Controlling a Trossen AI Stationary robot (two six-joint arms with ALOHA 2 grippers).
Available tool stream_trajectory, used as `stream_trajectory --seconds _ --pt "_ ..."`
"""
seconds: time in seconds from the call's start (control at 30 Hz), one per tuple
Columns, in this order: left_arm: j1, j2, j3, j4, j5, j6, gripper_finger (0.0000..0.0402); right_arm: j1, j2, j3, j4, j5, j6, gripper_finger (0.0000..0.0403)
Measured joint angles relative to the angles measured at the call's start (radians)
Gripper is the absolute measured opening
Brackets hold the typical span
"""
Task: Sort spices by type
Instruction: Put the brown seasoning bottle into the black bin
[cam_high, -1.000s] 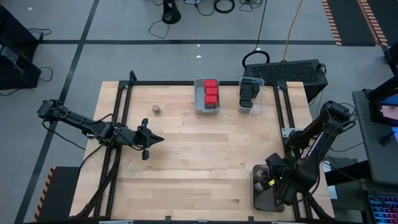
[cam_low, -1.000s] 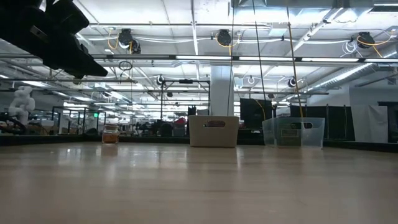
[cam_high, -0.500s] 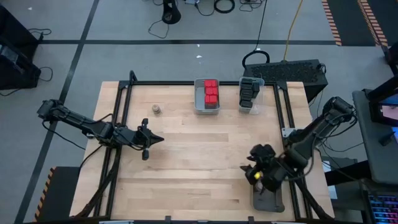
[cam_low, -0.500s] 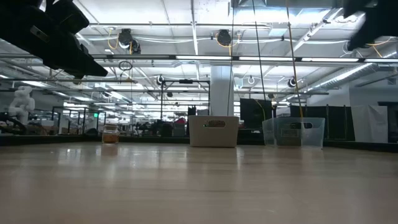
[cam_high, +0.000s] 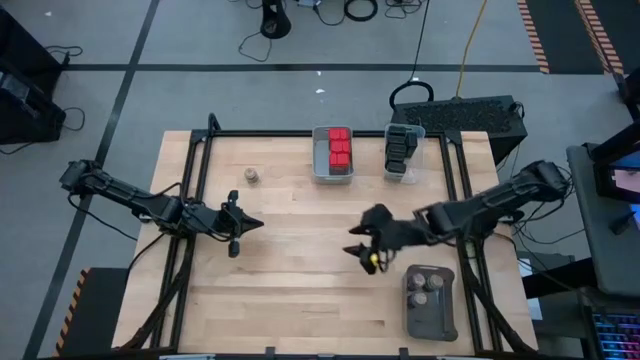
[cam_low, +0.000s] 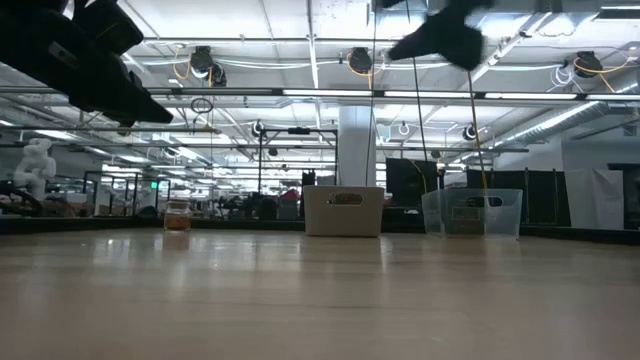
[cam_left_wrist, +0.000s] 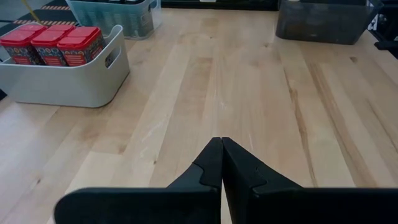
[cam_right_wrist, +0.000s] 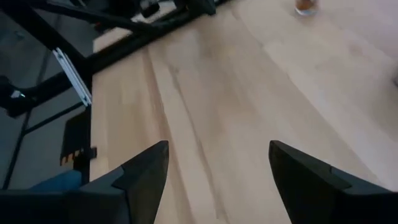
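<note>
- now the right pincer (cam_high: 366, 251) hangs over mid-counter (cam_high: 300, 290) with its jaws wide and nothing between them; the one loose jar (cam_high: 252, 175) stands well apart from it, nearer the left pincer (cam_high: 247, 225).
- the left pincer, pinched fully shut and empty, sits to one side of the line between the right pincer and the jar, so a straight reach should pass clear of it.
- a grip taken too high or off-centre could tip the small round jar and roll it away.
- behind the right pincer, three tan-topped jars (cam_high: 428, 290) stand at one end of the dark tray (cam_high: 430, 322); a careless drop could knock them.
</note>
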Motion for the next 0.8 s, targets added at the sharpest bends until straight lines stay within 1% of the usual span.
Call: stream_trajectory --seconds 0.1,0.23,0.33,0.4,0.47,0.57,0.67,0.8 --pt "0.0 0.0 0.0 -0.005 0.0 0.0 0.0008 -0.085 0.049 0.0 0.098 -0.068 -0.079 0.0261" --pt "0.0 0.0 0.0 -0.01 0.0 0.0 0.0008 -0.198 0.121 0.0 0.234 -0.082 -0.161 0.0261" --pt "0.0 0.0 0.0 -0.029 -0.003 0.0 0.0008 -0.276 0.173 0.0 0.348 -0.129 -0.212 0.0261" --pt "0.0 0.0 0.0 -0.049 -0.042 0.001 0.0008 -0.321 0.212 0.002 0.423 -0.173 -0.24 0.0261" --pt "0.0 0.0 0.0 -0.087 -0.105 -0.002 0.0008 -0.361 0.26 0.033 0.452 -0.212 -0.259 0.0261" --pt "0.0 0.0 0.0 -0.161 -0.196 -0.042 0.0008 -0.406 0.356 0.127 0.435 -0.232 -0.291 0.026" --pt "0.001 -0.006 0.0 -0.226 -0.264 -0.095 0.0008 -0.447 0.473 0.263 0.389 -0.27 -0.313 0.026" --pt "0.0 -0.012 0.0 -0.275 -0.28 -0.131 0.0008 -0.499 0.647 0.5 0.276 -0.279 -0.355 0.026"
